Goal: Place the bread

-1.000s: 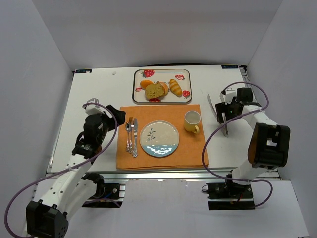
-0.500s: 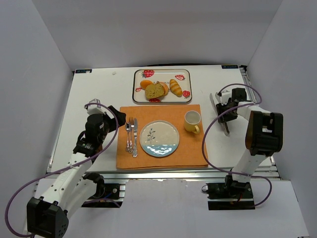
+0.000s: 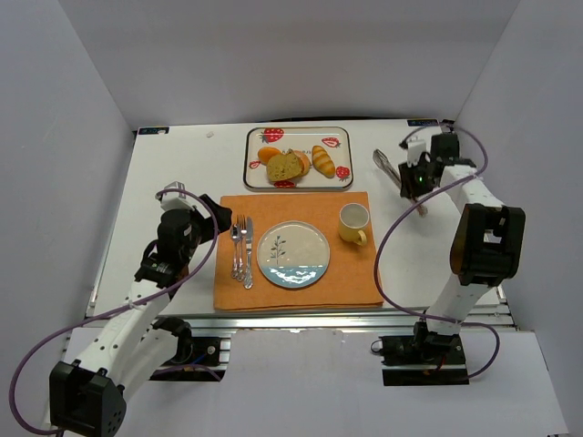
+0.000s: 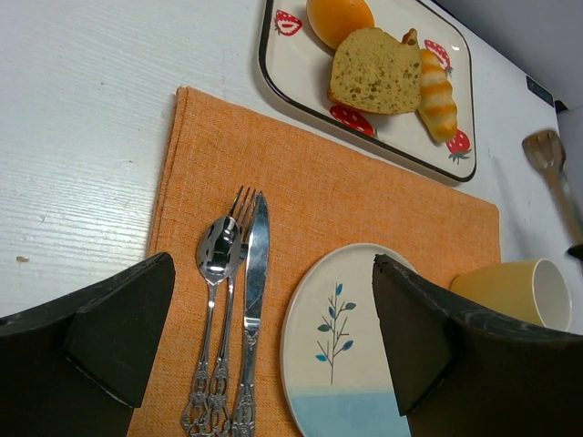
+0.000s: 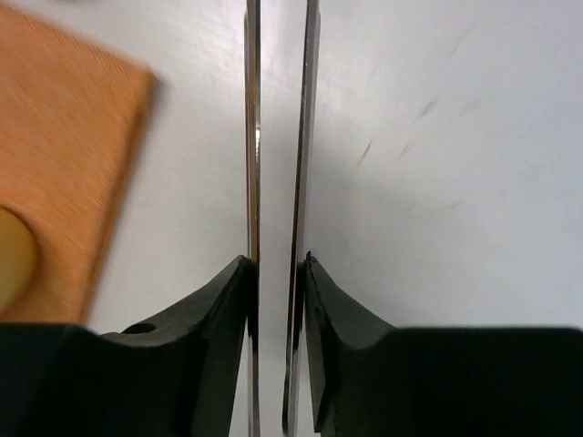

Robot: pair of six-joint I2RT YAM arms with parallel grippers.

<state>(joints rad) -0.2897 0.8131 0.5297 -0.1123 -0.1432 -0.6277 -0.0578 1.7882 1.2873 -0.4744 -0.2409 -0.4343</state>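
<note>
The bread lies on a strawberry-patterned tray (image 3: 298,134) at the back: a brown slice (image 3: 284,167), a striped roll (image 3: 322,160) and an orange bun (image 3: 268,154). The left wrist view shows the slice (image 4: 378,71), the roll (image 4: 435,91) and the bun (image 4: 339,14) too. My right gripper (image 3: 412,182) is shut on metal tongs (image 3: 386,166), right of the tray. In the right wrist view, its fingers (image 5: 276,264) press the two tong arms (image 5: 252,137) toward each other. My left gripper (image 3: 214,218) hangs open and empty over the placemat's left edge (image 4: 273,300).
An orange placemat (image 3: 296,282) carries a leaf-patterned plate (image 3: 292,254), a yellow cup (image 3: 353,221), and a spoon, fork and knife (image 3: 242,250). White walls enclose the table on three sides.
The right gripper has shut on the tongs and carried them toward the back of the table, nearer the tray. The left arm has hardly moved.
</note>
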